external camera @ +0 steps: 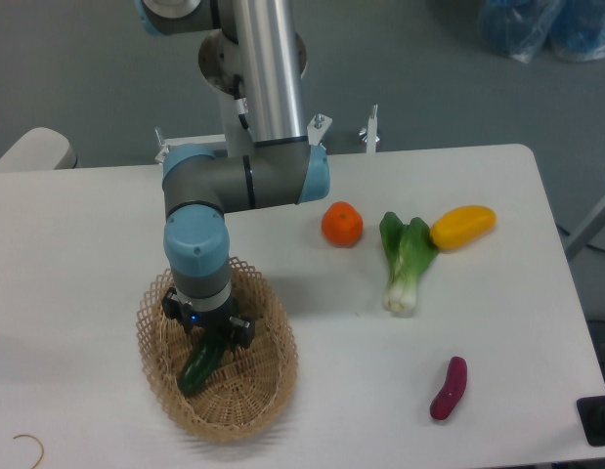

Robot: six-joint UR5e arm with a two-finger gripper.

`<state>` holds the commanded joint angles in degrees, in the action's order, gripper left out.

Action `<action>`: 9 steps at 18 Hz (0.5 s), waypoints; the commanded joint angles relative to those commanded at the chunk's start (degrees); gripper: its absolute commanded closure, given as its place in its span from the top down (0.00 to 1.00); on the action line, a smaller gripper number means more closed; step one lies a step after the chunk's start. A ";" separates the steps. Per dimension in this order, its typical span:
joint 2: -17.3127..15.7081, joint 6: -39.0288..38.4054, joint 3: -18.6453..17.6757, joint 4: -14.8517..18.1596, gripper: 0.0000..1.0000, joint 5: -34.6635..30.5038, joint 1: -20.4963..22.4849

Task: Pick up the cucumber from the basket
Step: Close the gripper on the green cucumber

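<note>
The hand [206, 332] sits over the cucumber [201, 362] in the basket [273, 386], lower left; its grip cannot be told.

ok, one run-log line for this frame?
phase: reach | pincer: down in oval tan wicker basket, over upper end of dark green glossy cucumber | closure: unclear | cucumber: lying in basket, not lifted

The basket [273, 376] is light tan woven wicker, rough and open, with a lacy looped rim. The cucumber [200, 363] inside it has dark green, glossy skin. The counter [97, 244] is smooth, matt white. The arm [266, 68] has a polished metal tube and matt grey joints with light blue plastic caps.
</note>
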<state>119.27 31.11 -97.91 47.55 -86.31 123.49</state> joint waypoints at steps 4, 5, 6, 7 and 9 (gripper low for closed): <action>0.00 0.09 0.35 0.00 0.50 0.00 0.00; 0.00 0.09 0.44 0.09 0.49 -0.09 0.00; 0.00 0.09 0.44 0.00 0.47 -0.09 0.00; 0.00 0.09 0.44 0.00 0.47 -0.09 0.00; -0.18 0.09 0.53 0.00 0.47 -0.09 0.00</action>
<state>119.09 31.20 -97.38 47.55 -86.40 123.49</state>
